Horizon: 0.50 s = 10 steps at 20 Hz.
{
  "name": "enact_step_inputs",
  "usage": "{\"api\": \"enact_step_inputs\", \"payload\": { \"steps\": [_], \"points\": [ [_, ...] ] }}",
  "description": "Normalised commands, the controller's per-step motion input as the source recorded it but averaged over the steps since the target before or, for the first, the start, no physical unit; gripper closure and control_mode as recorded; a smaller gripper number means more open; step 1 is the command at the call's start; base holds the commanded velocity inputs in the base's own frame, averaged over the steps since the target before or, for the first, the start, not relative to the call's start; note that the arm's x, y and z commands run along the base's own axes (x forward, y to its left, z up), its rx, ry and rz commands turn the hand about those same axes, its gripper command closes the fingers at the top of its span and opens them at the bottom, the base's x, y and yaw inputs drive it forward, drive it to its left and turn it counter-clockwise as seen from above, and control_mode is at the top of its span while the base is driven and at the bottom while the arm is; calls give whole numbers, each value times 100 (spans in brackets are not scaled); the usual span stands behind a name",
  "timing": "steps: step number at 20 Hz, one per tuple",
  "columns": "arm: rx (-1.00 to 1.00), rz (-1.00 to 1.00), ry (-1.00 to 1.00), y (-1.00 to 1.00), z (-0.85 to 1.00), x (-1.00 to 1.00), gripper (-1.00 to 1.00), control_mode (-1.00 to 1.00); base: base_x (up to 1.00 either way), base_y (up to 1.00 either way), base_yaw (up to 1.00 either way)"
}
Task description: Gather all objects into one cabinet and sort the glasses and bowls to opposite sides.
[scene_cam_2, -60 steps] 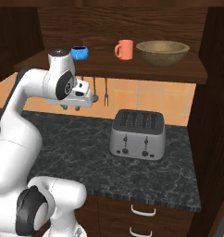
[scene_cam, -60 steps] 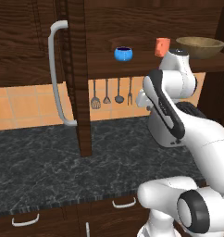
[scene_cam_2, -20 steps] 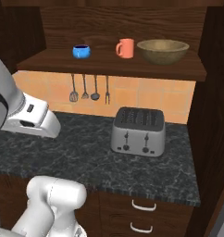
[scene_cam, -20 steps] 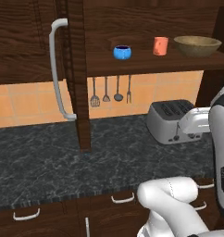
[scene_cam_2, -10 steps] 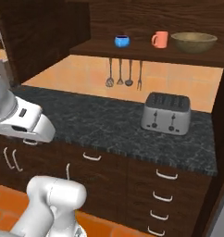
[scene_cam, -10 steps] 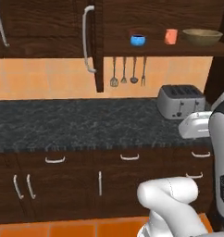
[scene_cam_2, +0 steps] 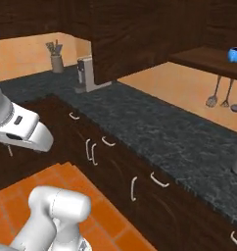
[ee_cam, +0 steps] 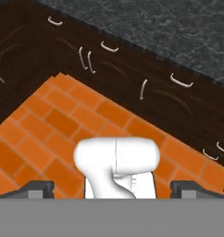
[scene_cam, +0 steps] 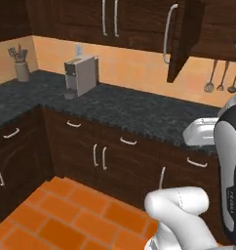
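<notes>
Shelf edge, blue bowl cropped

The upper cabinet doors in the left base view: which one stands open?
The rightmost door, with the single curved grey handle; it swings outward, the others lie flat.

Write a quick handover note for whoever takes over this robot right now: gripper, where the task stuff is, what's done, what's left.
Gripper: open, holding nothing, pointed down at the orange floor.
Blue bowl: on the open wooden shelf above the hanging utensils. Cabinet door with the curved handle stands open.
Done: nothing visibly gathered.
Left: collect all vessels into one cabinet, with the cups on one side and the bowls on the other.
</notes>
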Motion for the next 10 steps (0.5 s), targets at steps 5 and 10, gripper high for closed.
{"api": "enact_step_inputs", "payload": {
  "steps": [5,10],
  "points": [
    [0,0,0,0,0,0,-100,100,-10,0,87],
    [0,0,0,0,0,0,-100,100,-23,0,95]
  ]
}}
